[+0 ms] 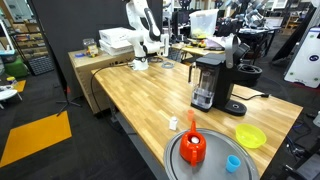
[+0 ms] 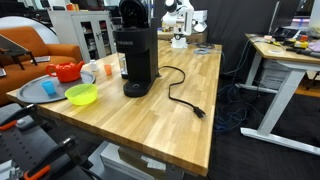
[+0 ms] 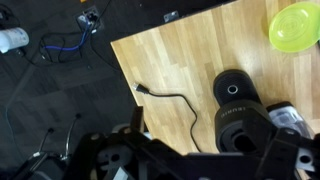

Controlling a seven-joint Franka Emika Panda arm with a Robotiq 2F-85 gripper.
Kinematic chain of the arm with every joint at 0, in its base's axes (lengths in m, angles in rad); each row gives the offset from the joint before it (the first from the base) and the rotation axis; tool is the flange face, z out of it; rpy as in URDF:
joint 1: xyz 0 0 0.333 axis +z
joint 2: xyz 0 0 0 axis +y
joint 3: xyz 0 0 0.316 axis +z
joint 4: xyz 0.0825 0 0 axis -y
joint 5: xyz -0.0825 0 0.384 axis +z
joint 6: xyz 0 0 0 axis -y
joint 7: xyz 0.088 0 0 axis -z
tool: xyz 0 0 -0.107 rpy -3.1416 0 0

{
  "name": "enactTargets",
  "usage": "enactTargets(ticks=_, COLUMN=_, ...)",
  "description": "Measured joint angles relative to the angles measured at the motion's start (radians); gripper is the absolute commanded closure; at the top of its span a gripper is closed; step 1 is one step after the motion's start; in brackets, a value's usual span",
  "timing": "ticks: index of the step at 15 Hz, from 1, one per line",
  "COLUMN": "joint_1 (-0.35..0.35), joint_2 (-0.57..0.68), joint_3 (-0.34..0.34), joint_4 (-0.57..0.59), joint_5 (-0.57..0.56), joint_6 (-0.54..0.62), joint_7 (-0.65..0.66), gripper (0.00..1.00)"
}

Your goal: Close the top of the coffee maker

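One downward press on the free edge of the raised top, swinging it about its hinge without shoving the coffee maker, looks best. The gripper holds nothing visible, and its jaws are too dark to tell how wide they stand. In the wrist view the coffee maker sits at 4 o'clock, a green bowl at 1 o'clock, a loose power cord trailing from it toward 9, on a butcher-block table in a cluttered lab.

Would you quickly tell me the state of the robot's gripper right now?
Black Robotiq gripper: cannot be told; it is dark and blurred at the wrist view's bottom edge.
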Motion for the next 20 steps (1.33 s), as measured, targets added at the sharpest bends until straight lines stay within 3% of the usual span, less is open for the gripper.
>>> enactTargets(ticks=7, joint_1=0.023, joint_2=0.014, joint_3=0.088, joint_4=-0.016, joint_5=-0.178, joint_6=0.330, joint_7=0.032, gripper=0.00)
enactTargets(ticks=16, joint_1=0.027, joint_2=0.007, joint_3=0.100, joint_4=-0.031, joint_5=-0.209, joint_6=0.375, joint_7=0.032, gripper=0.00)
enactTargets(ticks=20, joint_1=0.067, joint_2=-0.134, joint_3=0.157, joint_4=-0.150, joint_5=-0.289, joint_6=0.445, joint_7=0.020, gripper=0.00)
